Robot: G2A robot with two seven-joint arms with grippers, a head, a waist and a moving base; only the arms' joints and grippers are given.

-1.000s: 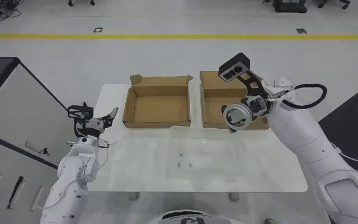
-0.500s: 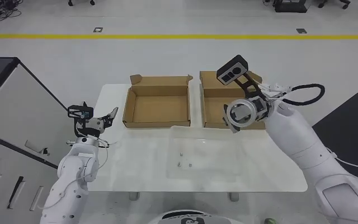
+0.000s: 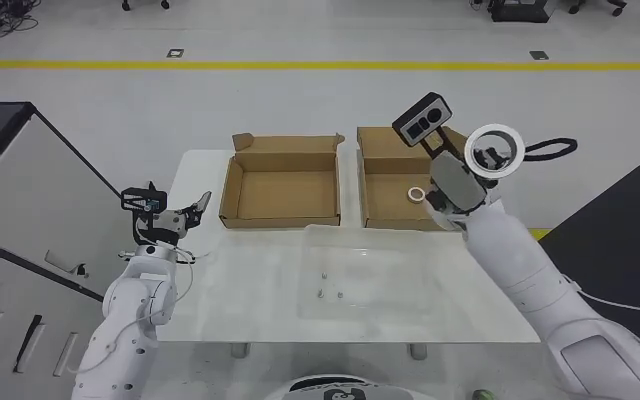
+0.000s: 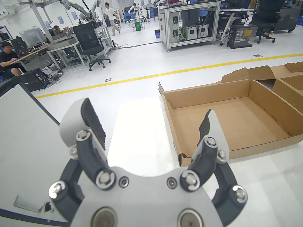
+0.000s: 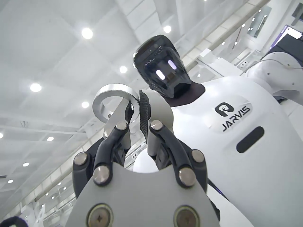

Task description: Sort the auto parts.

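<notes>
In the top view, the white worktop fills the middle of the frame. Two open cardboard boxes stand side by side along its far edge, at upper centre. The first box is on the left. The second box is on the right, and a small pale ring lies on its floor. A clear tray sits at the centre of the worktop, nearer the bottom of the frame. A few small fasteners lie on its left part. At the upper right of the frame, the right hand is raised by the right edge of the second box. It pinches a metal ring, which is turned face-on to the camera. At the left of the frame, the left hand hangs beside the left edge of the worktop with its fingers spread and nothing between them.

In the left wrist view, the left hand is spread wide and its ribbed pads hold nothing. The worktop lies under it. The first box stands just beyond one finger, and the second box is right behind that one.

In the right wrist view, the right hand points up toward the ceiling lights. It is clamped on the wall of the metal ring, with one finger inside the ring and the other pressing from outside.
</notes>
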